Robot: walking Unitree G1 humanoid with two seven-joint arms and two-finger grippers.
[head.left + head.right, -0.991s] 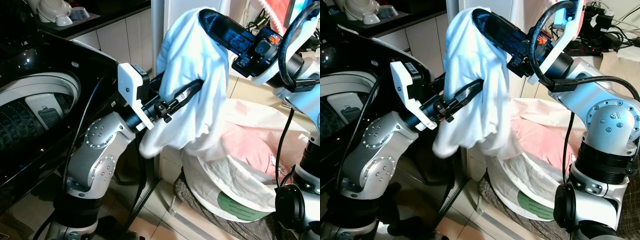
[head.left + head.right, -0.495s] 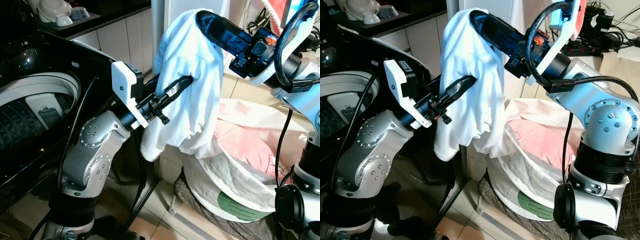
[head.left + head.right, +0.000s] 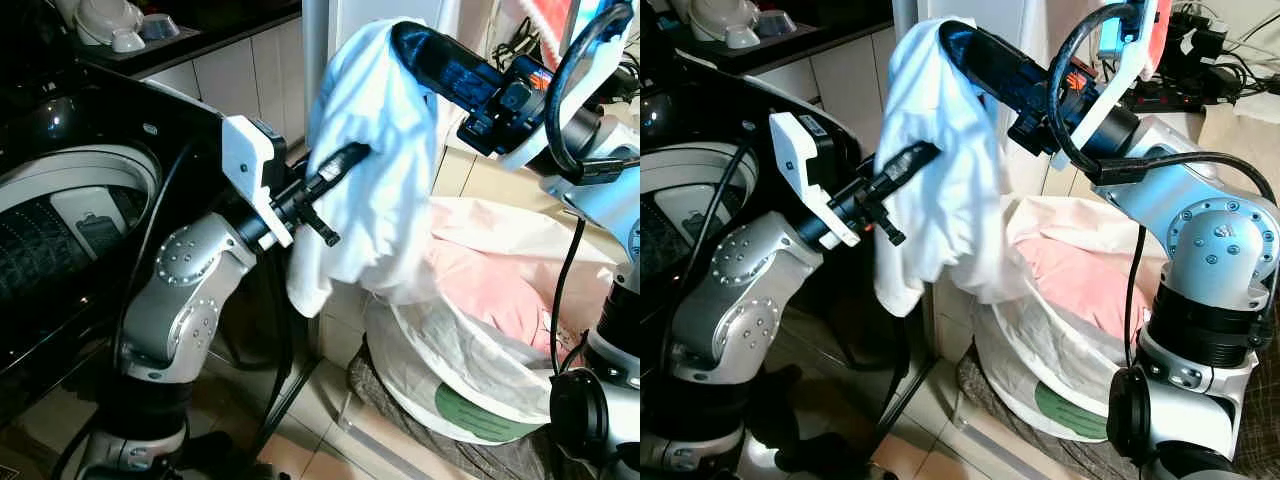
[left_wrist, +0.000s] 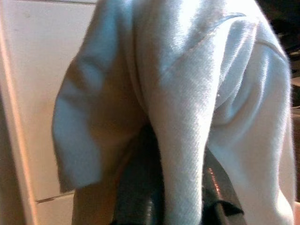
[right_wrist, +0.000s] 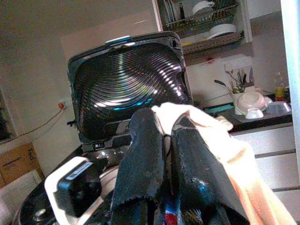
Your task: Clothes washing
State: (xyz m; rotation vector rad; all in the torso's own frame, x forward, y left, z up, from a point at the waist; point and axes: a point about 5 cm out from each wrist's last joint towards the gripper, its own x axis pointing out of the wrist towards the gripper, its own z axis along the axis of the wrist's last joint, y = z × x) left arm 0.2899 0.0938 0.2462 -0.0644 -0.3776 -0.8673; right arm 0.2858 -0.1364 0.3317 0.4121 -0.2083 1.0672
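A white garment [image 3: 385, 190] hangs high over the gap between the washer and the laundry bag. My right gripper [image 3: 405, 38] holds its top and is shut on the cloth; the right wrist view has the fabric [image 5: 208, 129] bunched by the black fingers [image 5: 145, 159]. My left gripper [image 3: 348, 157] reaches in from the washer side at mid-height. A fold of the garment [image 4: 187, 103] runs down between its fingers [image 4: 136, 197], which are shut on it. The open top-load washing machine [image 3: 75, 215] is to my left, with its lid [image 5: 126, 84] raised.
A white laundry bag [image 3: 470, 375] holding pink clothes [image 3: 495, 290] stands below the garment to my right. A white pillar and cabinet fronts [image 3: 250, 75] are behind. A dark counter with dishes [image 3: 110, 25] lies at the far left. Cables hang near my right arm.
My left gripper has drawn slightly toward the washer. The right gripper has stayed nearly still at the top.
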